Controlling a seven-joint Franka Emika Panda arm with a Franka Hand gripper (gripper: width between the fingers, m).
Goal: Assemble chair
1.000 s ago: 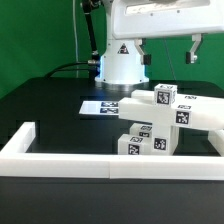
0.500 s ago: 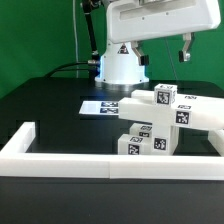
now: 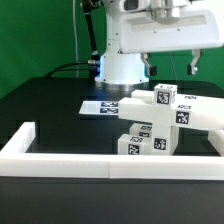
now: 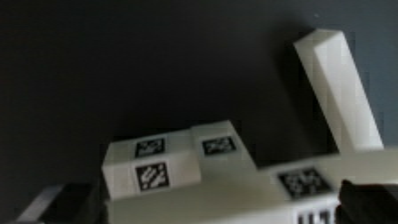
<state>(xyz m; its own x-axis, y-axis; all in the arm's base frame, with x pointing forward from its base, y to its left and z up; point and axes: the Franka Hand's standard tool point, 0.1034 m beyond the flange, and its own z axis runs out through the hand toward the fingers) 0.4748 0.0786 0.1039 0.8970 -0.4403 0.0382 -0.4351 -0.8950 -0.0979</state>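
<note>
Parts of the white chair point(image 3: 160, 120) sit clustered on the black table point(image 3: 50, 110), toward the exterior view's right, just behind the long white border wall point(image 3: 70, 160) that runs across the front. From where I stand the cluster reads as a broad slab lying across the top with blocky pieces beneath and beside it, each carrying small black-and-white square tags. One short block stands upright on the slab; two more stand low at the front, close against the wall.

Behind them, flat on the table, lies the marker board point(image 3: 100, 106), partly hidden by the chair pieces. The arm's white base point(image 3: 122, 62) rises farther back, before a green backdrop.

The gripper point(image 3: 170, 68) hangs well above the parts, touching nothing, its two dark fingers point(image 3: 192, 66) spread wide with only air between them.

The wrist view looks down on the tagged blocks point(image 4: 187, 165), somewhat blurred, with a long white bar point(image 4: 338, 85) running beside them. Both fingertips point(image 4: 54, 205) show dark at the picture's edge, apart from the parts.
</note>
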